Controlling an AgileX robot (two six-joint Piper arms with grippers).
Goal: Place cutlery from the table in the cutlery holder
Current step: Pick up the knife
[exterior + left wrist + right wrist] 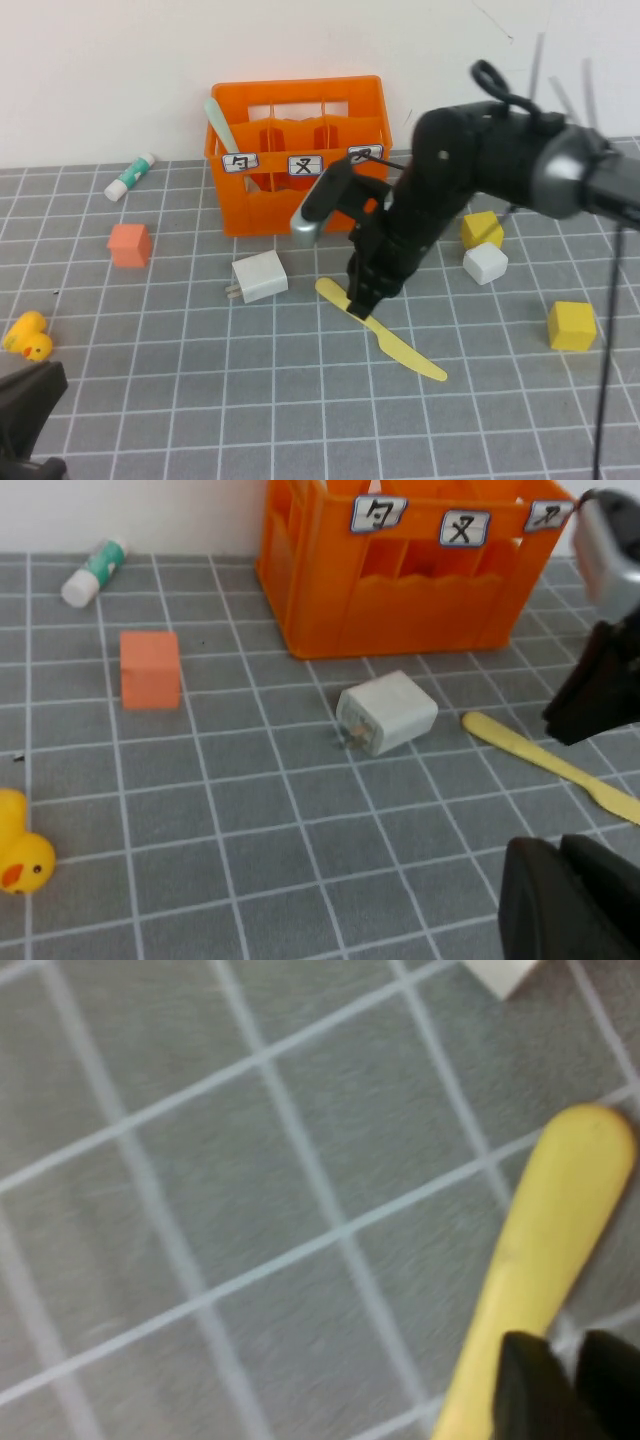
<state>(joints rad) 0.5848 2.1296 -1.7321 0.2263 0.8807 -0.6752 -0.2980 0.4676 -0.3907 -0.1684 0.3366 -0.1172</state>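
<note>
The pale yellow knife (385, 335) lies flat on the grey grid table (200, 400), in front of the orange crate (300, 190). It also shows in the left wrist view (550, 765) and the right wrist view (540, 1240). My right gripper (358, 305) is above the knife's handle end. Its fingers stand a narrow gap apart (572, 1380), one over the knife's edge, with table showing between them. The mint-green spoon (222, 125) stands in the crate's left compartment. My left gripper (25, 400) is shut and empty at the near left (570, 890).
A white plug adapter (260, 277) lies left of the knife. An orange cube (130, 245), a yellow duck (28, 337) and a glue stick (131, 177) are on the left. Two yellow cubes (481, 229) (571, 325) and a white cube (485, 263) are on the right.
</note>
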